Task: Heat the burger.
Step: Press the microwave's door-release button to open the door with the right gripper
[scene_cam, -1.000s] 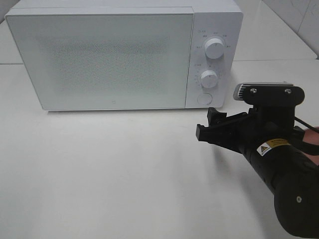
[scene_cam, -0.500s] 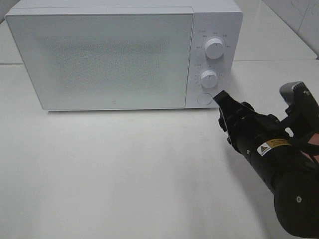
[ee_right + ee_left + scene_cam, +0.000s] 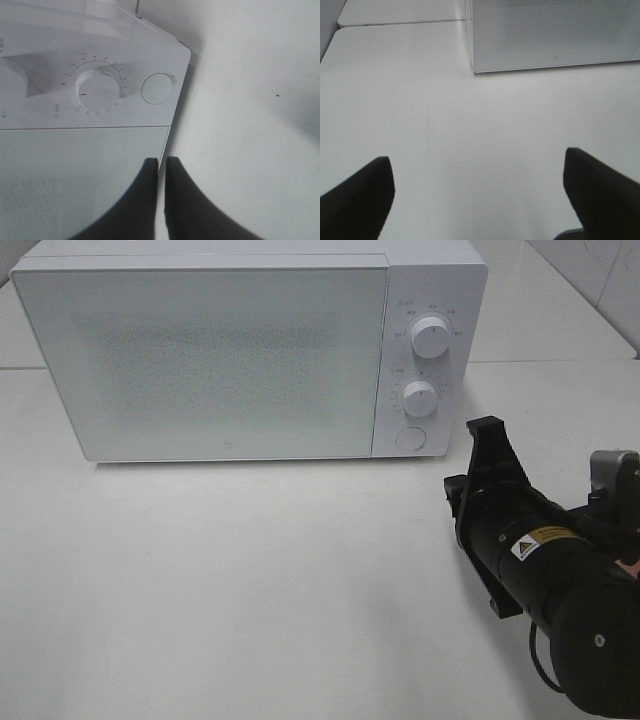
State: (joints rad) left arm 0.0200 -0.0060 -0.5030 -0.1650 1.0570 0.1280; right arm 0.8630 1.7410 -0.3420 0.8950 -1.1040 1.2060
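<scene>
**Ana:** White microwave [image 3: 250, 350] on a white table [image 3: 200, 570], with its door [image 3: 200, 355] closed. Where's the burger?

**Ben:** I can't tell. It shows in none of the three views, and the door's speckled panel lets nothing through.

**Ana:** And the right gripper [image 3: 487, 426]?

**Ben:** From the high camera it sits low on the right. Its tip is near the microwave's lower right corner, just below and to the right of the round button [image 3: 409, 438], and clear of the front face.

**Ana:** How are its jaws?

**Ben:** Pressed nearly together. The wrist view of the right gripper [image 3: 161, 162] shows two dark fingers [image 3: 142, 200] with only a thin sliver between them, pinching nothing. Ahead of them lie the lower knob [image 3: 98, 90], the button and the door's edge.

**Ana:** What about the upper knob [image 3: 430, 337]?

**Ben:** It's directly above the lower one, and nothing touches it.

**Ana:** And the left gripper [image 3: 476, 155]?

**Ben:** It's outside the high view. Its own camera shows the jaws spread wide over bare table, nothing between them, with the microwave's left front corner well ahead.
</scene>
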